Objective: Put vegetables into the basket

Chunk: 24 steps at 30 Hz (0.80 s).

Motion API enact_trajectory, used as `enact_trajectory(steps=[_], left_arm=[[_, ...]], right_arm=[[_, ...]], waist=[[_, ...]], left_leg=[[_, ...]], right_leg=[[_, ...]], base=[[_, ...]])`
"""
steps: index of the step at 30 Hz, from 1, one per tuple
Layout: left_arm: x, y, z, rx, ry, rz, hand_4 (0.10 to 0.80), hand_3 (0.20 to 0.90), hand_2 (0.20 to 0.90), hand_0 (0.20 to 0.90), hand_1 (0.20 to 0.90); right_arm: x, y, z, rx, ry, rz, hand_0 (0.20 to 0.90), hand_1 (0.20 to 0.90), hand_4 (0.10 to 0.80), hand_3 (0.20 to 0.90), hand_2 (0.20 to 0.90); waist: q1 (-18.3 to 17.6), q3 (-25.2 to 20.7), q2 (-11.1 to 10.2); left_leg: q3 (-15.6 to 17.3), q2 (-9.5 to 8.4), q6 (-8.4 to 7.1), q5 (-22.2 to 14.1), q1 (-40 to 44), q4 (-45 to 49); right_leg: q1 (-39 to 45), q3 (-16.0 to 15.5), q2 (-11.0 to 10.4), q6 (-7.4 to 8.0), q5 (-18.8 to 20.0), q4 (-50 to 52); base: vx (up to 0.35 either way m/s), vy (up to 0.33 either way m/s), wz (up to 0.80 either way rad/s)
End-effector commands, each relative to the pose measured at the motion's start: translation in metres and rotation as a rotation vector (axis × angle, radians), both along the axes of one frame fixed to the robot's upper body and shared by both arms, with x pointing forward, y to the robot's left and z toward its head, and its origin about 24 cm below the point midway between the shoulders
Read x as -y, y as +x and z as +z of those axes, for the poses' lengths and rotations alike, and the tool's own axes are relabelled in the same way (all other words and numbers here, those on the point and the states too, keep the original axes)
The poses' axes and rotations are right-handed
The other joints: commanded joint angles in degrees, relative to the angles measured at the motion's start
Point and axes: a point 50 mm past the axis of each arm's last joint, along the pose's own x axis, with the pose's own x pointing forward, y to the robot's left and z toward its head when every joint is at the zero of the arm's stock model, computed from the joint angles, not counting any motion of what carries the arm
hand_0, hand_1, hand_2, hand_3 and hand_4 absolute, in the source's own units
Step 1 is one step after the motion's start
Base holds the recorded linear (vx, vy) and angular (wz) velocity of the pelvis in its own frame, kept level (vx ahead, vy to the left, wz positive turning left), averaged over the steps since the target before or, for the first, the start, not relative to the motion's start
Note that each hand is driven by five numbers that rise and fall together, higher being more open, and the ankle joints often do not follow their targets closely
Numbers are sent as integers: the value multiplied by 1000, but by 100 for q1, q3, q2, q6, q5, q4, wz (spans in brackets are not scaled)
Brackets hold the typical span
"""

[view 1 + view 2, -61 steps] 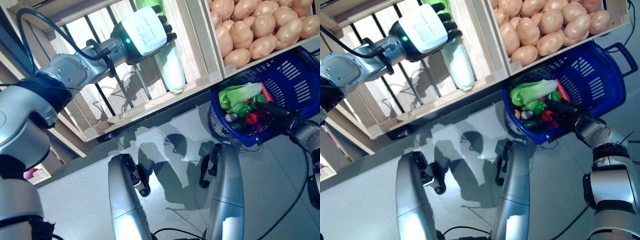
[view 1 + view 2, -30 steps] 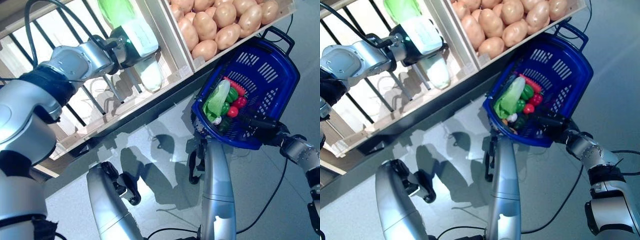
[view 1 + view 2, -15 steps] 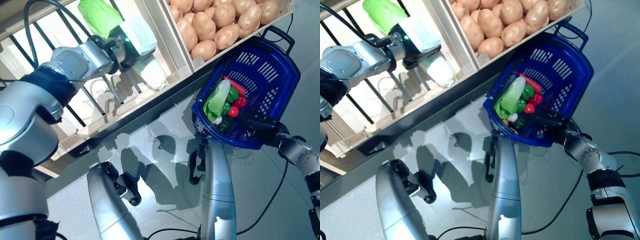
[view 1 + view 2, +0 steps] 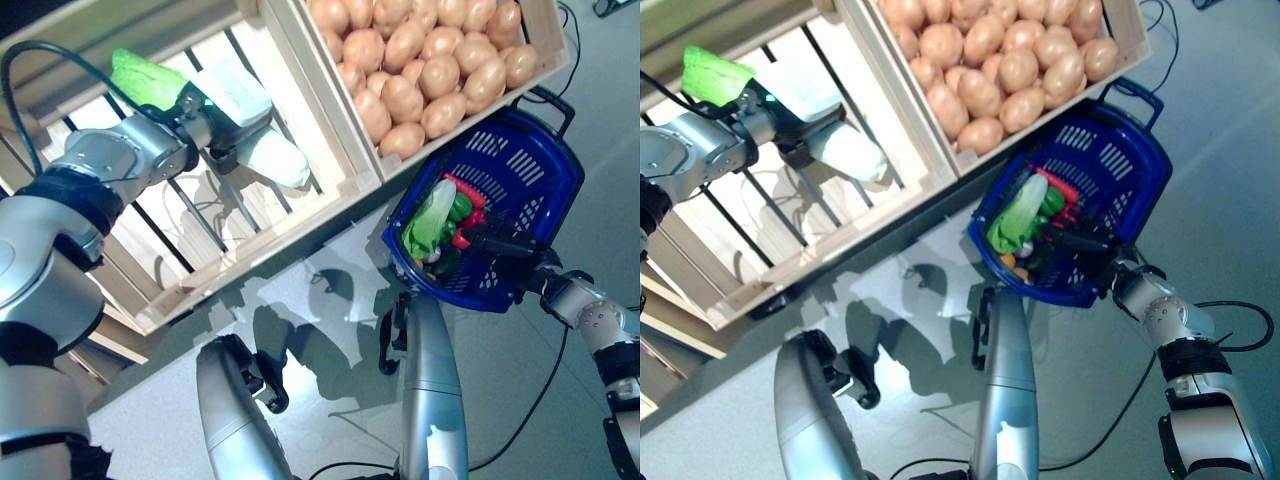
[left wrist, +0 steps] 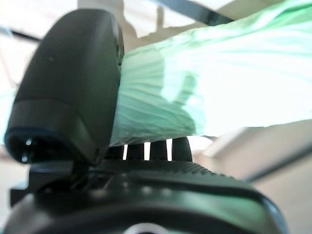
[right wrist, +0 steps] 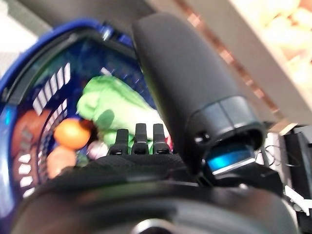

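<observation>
Left hand point(image 4: 232, 100) curled round cabbage point(image 4: 275, 160) over crate point(image 4: 330, 150); right hand point(image 4: 500, 245) grips basket point(image 4: 540, 180) rim at 3 o'clock. Risk: cabbage slips mid-carry.

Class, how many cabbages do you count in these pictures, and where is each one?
2. One cabbage is held by the left hand over the slatted crate; the other lies in the basket. More may be hidden underneath.

Cabbage point(image 5: 204, 97) ends beyond frame edges

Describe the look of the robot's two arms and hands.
Both arms are smooth silver-grey metal with black joint bands. The left hand has a white shell on its back and dark fingers; a black cable loops along its arm. The right hand is dark, on a silver wrist.
</observation>
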Motion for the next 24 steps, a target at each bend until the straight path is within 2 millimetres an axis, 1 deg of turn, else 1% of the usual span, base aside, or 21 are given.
enact_trajectory(steps=[1, 4, 7, 9, 12, 13, 14, 16, 17, 18, 19, 20, 21, 22, 24], left_arm=[[-30, -14, 18, 209, -264, -9, 400, 300, 300, 300, 300], [-37, -17, 9, 231, -375, -35, 400, 300, 300, 300, 300], [-39, -21, 1, 247, -487, -77, 400, 300, 300, 300, 300], [-38, -22, 0, 250, -536, -98, 400, 300, 300, 300, 300], [-35, -25, -4, 253, -681, -150, 400, 300, 300, 300, 300], [-33, -25, -8, 244, -762, -172, 400, 300, 300, 300, 300], [-32, -25, -9, 239, -792, -184, 400, 300, 300, 300, 300], [-30, -27, -20, 210, -925, -218, 400, 300, 300, 300, 300], [-28, -28, -32, 179, -1062, -254, 400, 300, 300, 300, 300], [-28, -29, -40, 156, -1127, -267, 400, 300, 300, 300, 300], [-28, -30, -41, 151, -1153, -273, 400, 300, 300, 300, 300], [-27, -30, -50, 123, -1247, -293, 400, 300, 300, 300, 300], [-26, -31, -63, 82, -1347, -309, 400, 300, 300, 300, 300], [-26, -32, -70, 53, -1407, -319, 400, 300, 300, 300, 300], [-22, -31, -77, 21, -1480, -334, 400, 300, 300, 300, 300]], right_arm=[[-17, 7, 11, 147, 32, 1, 900, 900, 800, 900, 900], [-25, 9, 8, 141, 8, 19, 900, 900, 800, 900, 900], [-34, 10, 7, 141, -6, 31, 900, 900, 800, 900, 900], [-36, 11, 8, 144, -13, 37, 900, 900, 800, 900, 900], [-44, 13, 11, 179, -67, 48, 900, 900, 800, 900, 900], [-50, 15, 16, 239, -135, 74, 900, 900, 800, 900, 900], [-54, 15, 18, 253, -148, 76, 900, 900, 800, 900, 900], [-68, 15, 28, 350, -278, 124, 900, 900, 800, 900, 900], [-80, 12, 35, 439, -426, 174, 900, 900, 800, 900, 900], [-84, 10, 38, 475, -509, 188, 900, 900, 800, 900, 900], [-85, 10, 39, 483, -537, 197, 900, 900, 800, 900, 900], [-89, 8, 42, 516, -625, 216, 900, 900, 800, 900, 900], [-91, 5, 43, 552, -760, 226, 900, 900, 800, 900, 900], [-92, 4, 44, 575, -825, 242, 900, 900, 800, 900, 900], [-95, 4, 48, 592, -859, 265, 900, 900, 800, 900, 900]], waist=[[-47, -982, 26], [25, -1090, 36], [125, -1165, 42], [172, -1199, 47], [271, -1305, 34], [312, -1351, 30], [330, -1371, 28], [380, -1437, 25], [423, -1515, 13], [438, -1548, 9], [438, -1558, 11], [454, -1606, 10], [469, -1685, 15], [479, -1733, 22], [484, -1804, 32]], left_leg=[[7, -3, 246, 562, -97, -840], [87, -90, 223, 774, 350, -1329], [140, -191, 202, 982, 843, -1898], [160, -234, 194, 1052, 1047, -2146], [244, -295, 183, 1157, 1540, -2617], [287, -325, 180, 1221, 1778, -2863], [309, -338, 174, 1243, 1871, -2962], [378, -400, 168, 1355, 2211, -3341], [483, -478, 231, 1633, 2505, -3818], [521, -524, 232, 1684, 2677, -3990], [541, -540, 231, 1706, 2749, -4069], [610, -602, 236, 1777, 2971, -4306], [706, -677, 226, 1885, 3274, -4660], [752, -714, 226, 1956, 3426, -4849], [848, -774, 207, 2080, 3691, -5203]], right_leg=[[564, -23, -398, 196, 767, -950], [1010, -138, -356, 171, 850, -1427], [1477, -233, -317, 118, 924, -1904], [1669, -282, -316, 100, 938, -2078], [2160, -431, -326, 86, 976, -2452], [2392, -491, -316, 93, 996, -2620], [2477, -519, -312, 98, 1004, -2682], [2805, -596, -280, 116, 1069, -2959], [3078, -696, -207, 70, 1275, -3333], [3251, -727, -172, 81, 1308, -3492], [3319, -737, -153, 84, 1321, -3559], [3519, -774, -85, 96, 1352, -3752], [3801, -826, 26, 106, 1411, -4076], [3942, -849, 91, 111, 1447, -4248], [4177, -901, 211, 103, 1502, -4564]], base=[[21, 39, -4], [33, 28, 1], [43, 20, -7], [25, 16, -5], [61, 13, 3], [78, 19, 3], [63, 22, -7], [24, 15, -18], [8, 13, -13], [4, 10, -4], [67, 12, -3], [106, 15, -8], [133, 16, -14], [122, 7, -15], [87, -6, -10]])
